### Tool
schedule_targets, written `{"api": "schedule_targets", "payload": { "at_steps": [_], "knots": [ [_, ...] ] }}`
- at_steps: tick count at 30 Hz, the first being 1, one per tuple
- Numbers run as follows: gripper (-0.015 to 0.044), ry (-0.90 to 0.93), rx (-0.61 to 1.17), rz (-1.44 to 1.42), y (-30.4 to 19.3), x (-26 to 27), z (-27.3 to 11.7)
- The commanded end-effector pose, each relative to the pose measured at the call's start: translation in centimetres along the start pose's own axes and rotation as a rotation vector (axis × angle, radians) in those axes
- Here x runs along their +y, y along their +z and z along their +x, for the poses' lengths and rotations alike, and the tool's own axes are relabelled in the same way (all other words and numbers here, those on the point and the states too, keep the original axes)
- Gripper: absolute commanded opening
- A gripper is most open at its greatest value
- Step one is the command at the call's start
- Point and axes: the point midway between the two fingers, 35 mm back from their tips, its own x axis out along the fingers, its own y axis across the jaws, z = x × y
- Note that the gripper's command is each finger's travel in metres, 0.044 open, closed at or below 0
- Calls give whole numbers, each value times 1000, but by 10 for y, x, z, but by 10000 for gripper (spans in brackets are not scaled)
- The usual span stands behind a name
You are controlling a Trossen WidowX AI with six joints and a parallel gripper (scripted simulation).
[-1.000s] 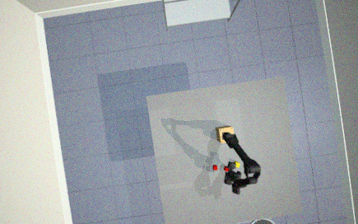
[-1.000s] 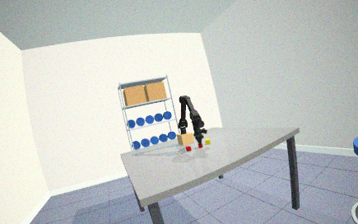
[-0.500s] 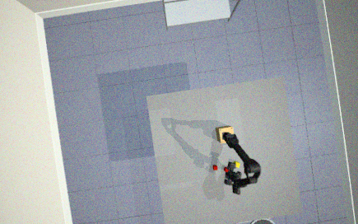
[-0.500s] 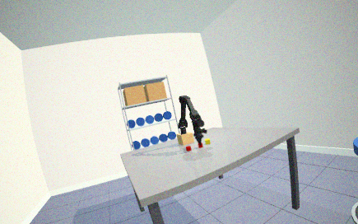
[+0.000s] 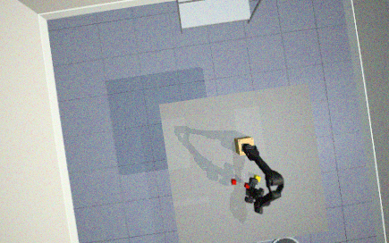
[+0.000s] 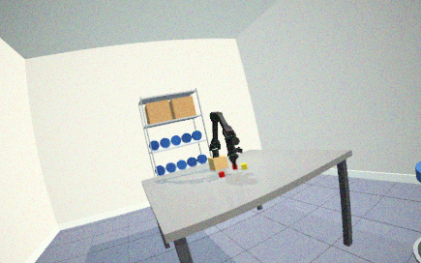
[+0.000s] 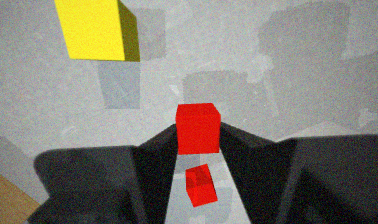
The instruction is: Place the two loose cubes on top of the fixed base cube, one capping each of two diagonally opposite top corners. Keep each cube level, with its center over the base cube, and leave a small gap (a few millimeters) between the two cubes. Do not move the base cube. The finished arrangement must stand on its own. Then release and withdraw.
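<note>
Gray desk (image 5: 287,107) (image 6: 195,208) (image 7: 310,107), fingers (image 5: 248,187) (image 6: 234,165) part-closed on red cube (image 5: 247,186) (image 6: 234,167) (image 7: 198,135). Yellow cube (image 5: 257,178) (image 6: 244,166) (image 7: 92,30), prob. base, near, up-left of fingers in wrist view; move needs to go that way.

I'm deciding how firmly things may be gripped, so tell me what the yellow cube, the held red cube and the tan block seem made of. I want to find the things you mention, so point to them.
Yellow cube (image 5: 257,178) (image 6: 244,166) (image 7: 94,31): likely matte plastic or painted wood; flat colour, no glossy highlight.
Held red cube (image 5: 247,186) (image 6: 234,167) (image 7: 198,131): likewise, with smooth, even faces.
Tan block (image 5: 239,139) (image 6: 219,163) (image 7: 7,200): perhaps unpainted wood, judging by its colour.
</note>
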Motion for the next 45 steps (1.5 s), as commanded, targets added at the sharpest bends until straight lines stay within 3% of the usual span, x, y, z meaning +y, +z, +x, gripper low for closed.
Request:
{"api": "schedule_targets", "payload": {
  "at_steps": [1,37,45],
  "knots": [
    [105,-8,-1,-4,1,-3,-9],
    [105,30,-7,0,-1,3,-76],
    [105,31,-4,206,5,6,-73]
  ]
}}
